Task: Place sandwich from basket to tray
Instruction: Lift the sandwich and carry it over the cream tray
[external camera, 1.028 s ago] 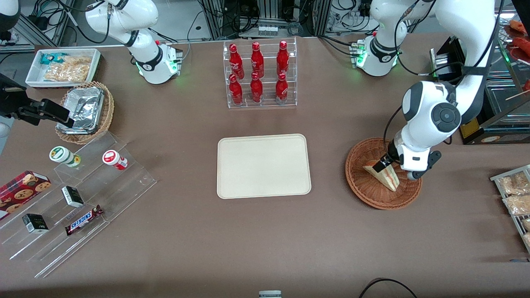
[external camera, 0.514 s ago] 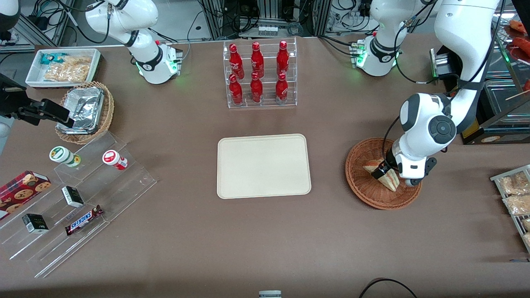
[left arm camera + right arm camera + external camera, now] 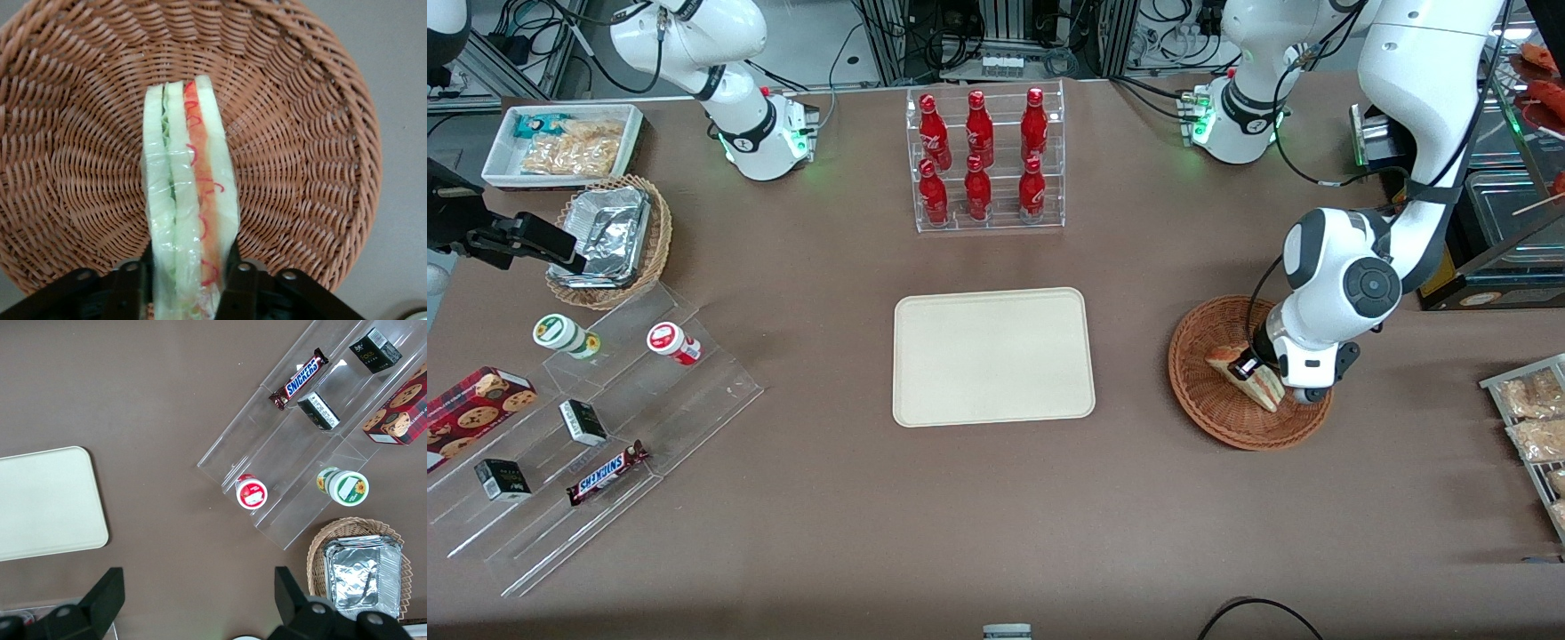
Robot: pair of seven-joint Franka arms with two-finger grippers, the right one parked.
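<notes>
Claw (image 3: pixel 189 280) of the working arm was found low inside the round reddish-brown woven wicker basket (image 3: pixel 1209 418), its two black fingers (image 3: pixel 130 283) set one against each broad face of the triangular white-bread sandwich (image 3: pixel 190 200). The wrist view showed both fingers touching the bread at the wedge's wide end, so the claw was judged to be clenched on the sandwich. In the front view the sandwich (image 3: pixel 1254 380) was in the basket with the claw (image 3: pixel 1246 365) upon it; whether it rested on the weave or had been raised clear could not be told.

The sandwich stood on edge between the fingers, cut face toward the wrist camera, showing green and red-pink filling under a clear film wrap. By appearance it is light, soft and easily crushed; the film is likely slippery. A hold across the two bread faces near the thick end, as seen, appeared sound, since it presses the layers together and does not pry them apart. Firm pressure would risk denting the bread or squeezing out filling; light pressure would risk the wedge pivoting or sliding.

The flat cream rectangular plastic tray (image 3: pixel 907 413) lay on the brown desk (image 3: pixel 996 516) well apart from the basket, toward the parked arm's end, with nothing on it. The placing step was not yet done.
</notes>
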